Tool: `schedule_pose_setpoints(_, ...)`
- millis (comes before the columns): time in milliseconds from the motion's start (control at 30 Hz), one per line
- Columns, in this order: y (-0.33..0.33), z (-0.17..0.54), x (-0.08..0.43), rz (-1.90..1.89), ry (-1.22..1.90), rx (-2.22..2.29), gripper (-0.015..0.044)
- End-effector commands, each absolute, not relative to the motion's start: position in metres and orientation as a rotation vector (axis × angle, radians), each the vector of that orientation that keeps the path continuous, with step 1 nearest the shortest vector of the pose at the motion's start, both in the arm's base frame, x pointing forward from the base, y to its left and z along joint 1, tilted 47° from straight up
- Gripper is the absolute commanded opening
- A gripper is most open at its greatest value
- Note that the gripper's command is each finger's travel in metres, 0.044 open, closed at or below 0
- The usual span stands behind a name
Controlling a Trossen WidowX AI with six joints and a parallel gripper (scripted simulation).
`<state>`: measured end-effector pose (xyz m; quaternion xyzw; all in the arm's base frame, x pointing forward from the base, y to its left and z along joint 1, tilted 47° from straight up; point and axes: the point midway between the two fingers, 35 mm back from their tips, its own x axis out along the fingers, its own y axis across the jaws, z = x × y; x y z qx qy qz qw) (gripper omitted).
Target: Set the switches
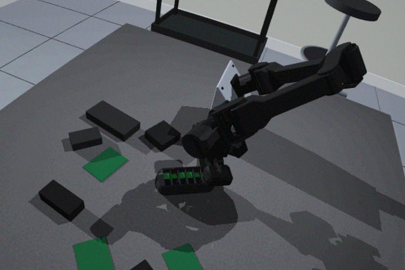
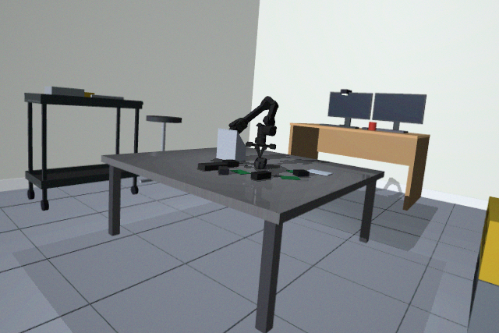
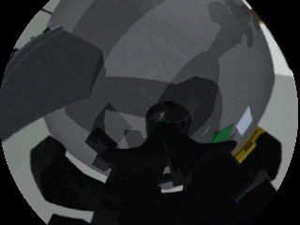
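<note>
The dark grey controller unit (image 1: 185, 190) (image 2: 260, 164) (image 3: 177, 109) lies on the bench with its switches facing up. In the top view a row of rocker switches (image 1: 181, 175) shows green and dark ends; the second from the left has its green lower and duller than its neighbours. The right end of the row is hidden by the gripper. My gripper (image 1: 205, 174) (image 2: 260, 157) (image 3: 161, 123) is shut with nothing between the fingers and points down at the unit's right part in the top view. Contact cannot be told. The label is hidden underneath.
Dark blocks (image 1: 112, 119) (image 1: 162, 135) (image 1: 61, 200) and green boards (image 1: 105, 164) (image 1: 93, 254) lie left of and in front of the unit in the top view. A pale upright panel (image 2: 227, 144) stands behind. A flat pale plate (image 2: 319, 171) lies on the right in the exterior view.
</note>
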<state>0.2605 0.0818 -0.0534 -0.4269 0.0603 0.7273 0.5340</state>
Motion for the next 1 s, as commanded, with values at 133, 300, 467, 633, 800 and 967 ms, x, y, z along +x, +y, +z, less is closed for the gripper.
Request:
schedule_pose_setpoints(133,0.05,-0.025,0.265,1.728,0.144,-1.025,0.0)
schedule_pose_setpoints(300,0.048,-0.027,0.268,1.728,0.144,-1.026,0.0)
schedule_pose_setpoints(467,0.029,-0.048,0.286,1.727,0.144,-1.027,0.0)
schedule_pose_setpoints(633,0.029,-0.05,0.287,1.727,0.144,-1.028,0.0)
schedule_pose_setpoints(800,0.035,-0.055,0.287,1.728,0.145,-1.028,0.0)
schedule_pose_setpoints(967,0.041,-0.061,0.286,1.728,0.145,-1.028,0.0)
